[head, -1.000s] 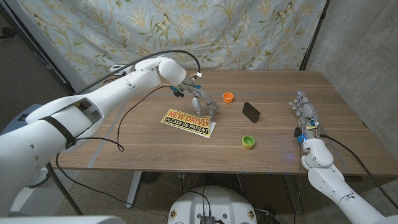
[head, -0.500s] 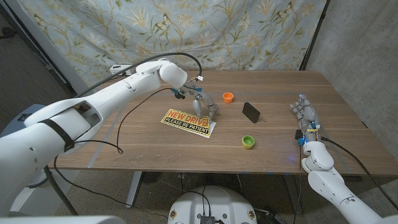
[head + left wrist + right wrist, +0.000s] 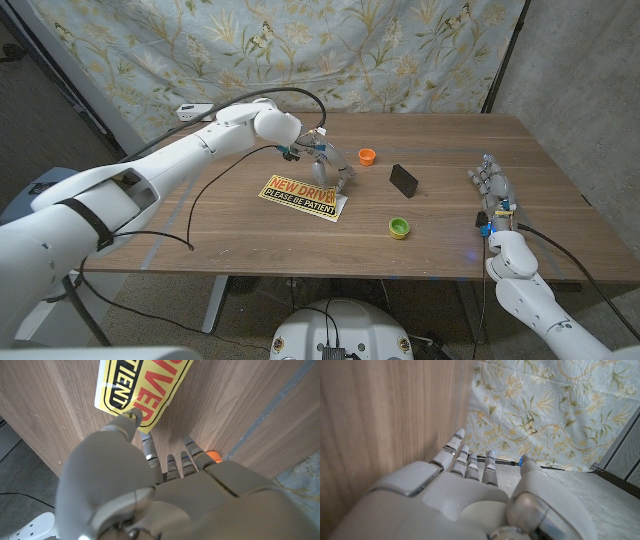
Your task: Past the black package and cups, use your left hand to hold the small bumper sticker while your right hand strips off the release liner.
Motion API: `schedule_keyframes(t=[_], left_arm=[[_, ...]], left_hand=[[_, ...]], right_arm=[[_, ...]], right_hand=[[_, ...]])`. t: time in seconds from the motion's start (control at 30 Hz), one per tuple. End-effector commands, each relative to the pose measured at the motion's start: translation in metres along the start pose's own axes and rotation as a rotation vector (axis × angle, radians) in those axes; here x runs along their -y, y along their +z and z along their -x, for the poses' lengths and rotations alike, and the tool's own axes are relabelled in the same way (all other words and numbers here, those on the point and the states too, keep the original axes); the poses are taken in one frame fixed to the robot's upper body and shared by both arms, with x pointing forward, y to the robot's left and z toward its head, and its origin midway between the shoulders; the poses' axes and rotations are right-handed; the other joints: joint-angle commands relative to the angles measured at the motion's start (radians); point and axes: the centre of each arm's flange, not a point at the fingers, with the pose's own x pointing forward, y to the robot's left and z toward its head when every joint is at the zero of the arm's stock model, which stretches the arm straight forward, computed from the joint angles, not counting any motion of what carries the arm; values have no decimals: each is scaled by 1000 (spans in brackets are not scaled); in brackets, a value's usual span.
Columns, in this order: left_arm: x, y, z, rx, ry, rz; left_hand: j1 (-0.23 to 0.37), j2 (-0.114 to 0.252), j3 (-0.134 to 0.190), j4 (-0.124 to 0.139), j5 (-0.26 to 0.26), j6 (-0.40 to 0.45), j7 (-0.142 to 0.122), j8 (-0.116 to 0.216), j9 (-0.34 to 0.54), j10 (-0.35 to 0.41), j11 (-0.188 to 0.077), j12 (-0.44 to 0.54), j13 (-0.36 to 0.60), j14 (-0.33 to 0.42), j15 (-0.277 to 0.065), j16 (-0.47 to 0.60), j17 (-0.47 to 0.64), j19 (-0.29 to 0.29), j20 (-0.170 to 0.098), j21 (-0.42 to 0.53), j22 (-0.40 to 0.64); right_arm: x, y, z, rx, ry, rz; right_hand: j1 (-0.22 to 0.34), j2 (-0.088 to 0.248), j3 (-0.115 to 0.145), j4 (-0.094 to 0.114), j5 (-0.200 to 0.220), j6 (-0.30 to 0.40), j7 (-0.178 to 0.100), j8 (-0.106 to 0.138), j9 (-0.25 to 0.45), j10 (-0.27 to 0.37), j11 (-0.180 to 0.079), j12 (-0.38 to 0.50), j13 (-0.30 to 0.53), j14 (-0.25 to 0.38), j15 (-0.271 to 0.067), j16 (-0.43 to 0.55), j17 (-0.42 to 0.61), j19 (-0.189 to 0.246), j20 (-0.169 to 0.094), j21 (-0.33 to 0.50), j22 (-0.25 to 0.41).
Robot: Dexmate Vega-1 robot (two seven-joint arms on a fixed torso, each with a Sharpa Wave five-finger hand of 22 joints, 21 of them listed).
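Plainly, with the left hand [image 3: 333, 168] only fingertip-touching the yellow rectangular paper bumper sticker [image 3: 302, 195] at centre-table and the right hand [image 3: 492, 186] spread empty far right, peeling could drag it loose.

Left robot hand [image 3: 165, 490] looms large, grey palm toward the camera, fingers [image 3: 172, 465] reaching out over the wooden tabletop [image 3: 225, 405]. The thumb tip sits right at the edge of the yellow sticker [image 3: 142, 387], red and black lettering showing on it. An orange cup [image 3: 214, 455] peeks out just beyond the fingertips. A pale seam runs across the wood.
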Motion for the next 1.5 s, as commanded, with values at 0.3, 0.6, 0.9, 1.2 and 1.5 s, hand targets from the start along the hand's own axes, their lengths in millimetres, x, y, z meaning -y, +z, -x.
schedule_keyframes(t=[0.3, 0.6, 0.9, 1.2, 1.5], left_arm=[[8, 4, -2, -10, 33, -60], [11, 6, -5, -11, 64, -79], [13, 7, -6, -20, 134, -137], [21, 6, -4, -23, 223, -176], [27, 6, -5, -32, 271, -182]], left_hand=[[14, -3, -14, 5, -3, 30, -6, 24, 16, 26, -6, 7, 4, 20, -2, 5, 3, 19, -1, 5, 3], [23, -4, -21, 6, -4, 59, -17, 49, 31, 58, -20, 12, 5, 47, -13, 8, 5, 38, -2, 9, 3], [32, -5, -22, 8, 2, 134, -31, 91, 37, 131, -36, 27, 6, 112, -34, 18, 8, 84, -3, 21, 5], [31, -8, -29, 15, 16, 293, -43, 160, 20, 266, -82, 52, 4, 236, -96, 37, 14, 172, -20, 47, 7], [25, -16, -31, 16, 25, 361, -37, 182, -3, 335, -100, 63, 5, 294, -115, 46, 19, 213, -18, 61, 9]], right_arm=[[1, -11, 2, -25, -15, -13], [4, -15, 5, -37, -30, -19], [5, -18, 6, -42, -32, -20], [4, -19, 5, -47, -32, -21], [4, -22, 6, -56, -35, -20]], right_hand=[[-8, -2, 3, -7, 6, -6, -2, 7, 5, -5, 2, 5, 5, -1, 2, 8, 3, 4, 4, 7, 2], [-9, -1, 4, -8, 6, -6, -2, 8, 5, -7, 2, 6, 5, -1, 2, 9, 3, 4, 5, 8, 2], [-9, -1, 4, -9, 6, -6, -2, 8, 6, -7, 1, 7, 5, -1, 1, 10, 3, 5, 5, 8, 2], [-9, -1, 5, -10, 6, -7, -3, 8, 6, -8, 1, 7, 5, -2, 1, 10, 2, 5, 4, 8, 2], [-11, -1, 5, -10, 6, -8, -3, 9, 6, -9, 3, 8, 5, -2, 2, 11, 3, 5, 5, 8, 2]])
